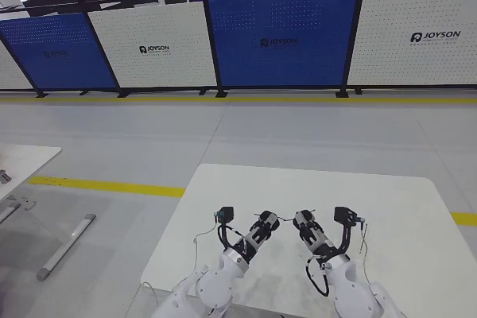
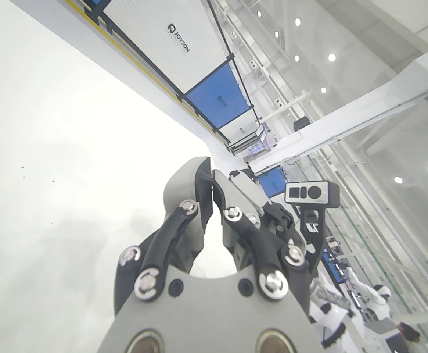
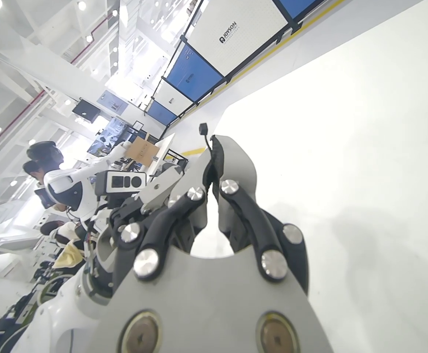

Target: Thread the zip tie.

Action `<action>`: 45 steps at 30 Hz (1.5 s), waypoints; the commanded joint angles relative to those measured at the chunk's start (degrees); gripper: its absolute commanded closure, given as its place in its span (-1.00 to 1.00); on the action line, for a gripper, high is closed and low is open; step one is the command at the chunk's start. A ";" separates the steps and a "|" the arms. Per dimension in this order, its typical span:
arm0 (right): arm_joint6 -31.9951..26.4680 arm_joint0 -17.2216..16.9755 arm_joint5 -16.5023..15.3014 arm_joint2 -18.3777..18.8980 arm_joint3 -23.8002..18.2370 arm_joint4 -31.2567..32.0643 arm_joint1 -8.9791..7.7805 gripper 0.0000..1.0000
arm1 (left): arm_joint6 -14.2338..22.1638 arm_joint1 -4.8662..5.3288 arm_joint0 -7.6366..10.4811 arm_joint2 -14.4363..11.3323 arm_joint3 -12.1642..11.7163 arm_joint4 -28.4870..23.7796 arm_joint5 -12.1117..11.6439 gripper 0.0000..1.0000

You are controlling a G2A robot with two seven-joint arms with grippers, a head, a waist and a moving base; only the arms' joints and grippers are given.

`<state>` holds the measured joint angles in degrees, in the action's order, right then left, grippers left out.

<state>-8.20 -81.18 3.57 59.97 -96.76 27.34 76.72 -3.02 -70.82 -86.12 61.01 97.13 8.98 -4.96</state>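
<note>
Black zip tie [image 3: 203,128]: its strap is pinched in the right gripper [image 3: 211,156], whose jaws are pressed together on it. The square locking head stands clear just beyond the fingertips, with a short run of strap showing between head and pads.

Left gripper [image 2: 212,182]: the jaws are pressed together, pad against pad. Whether the tail of the strap lies between them cannot be told from the wrist view. In the top view a thin dark line spans the gap between the two grippers; it is probably the strap, but it is too fine to confirm.

Position: both grippers are held above the white table [image 1: 397,207], over its near half toward the 6 o'clock edge. In the top view the left gripper lies at 9 o'clock of the right gripper. The two are near each other, tips pointing inward, and not touching.

Step in hand (judgement): alignment before insertion. The head is presented and held steady, and the strap does not yet appear to pass through its slot.

Next move (judgement):
1. Bring the free tail to the head's slot from the 9 o'clock side.
2. Match the tail's flat face to the slot; the opening is small and tolerates little angular error.
3. Keep the right grip firm so the head does not twist as the tail is pushed in.
</note>
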 commanded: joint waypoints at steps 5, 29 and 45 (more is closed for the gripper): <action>1.80 -0.08 -0.74 -0.23 0.27 -0.20 0.26 1.00 | 1.69 -0.25 -0.18 -0.22 0.22 -4.24 -0.53 1.00; -0.92 -0.64 -0.61 0.87 -0.65 -3.23 0.57 0.46 | 0.87 -0.35 -1.53 0.66 1.29 -3.39 -1.41 1.00; -3.26 -2.76 -1.61 2.01 -2.49 -2.31 0.16 0.50 | 0.00 -0.76 -0.88 0.13 0.68 -2.99 -0.15 1.00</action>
<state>-11.53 -83.87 1.95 61.82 -99.12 24.91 76.90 -3.05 -71.56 -86.96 61.22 97.75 5.91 -5.08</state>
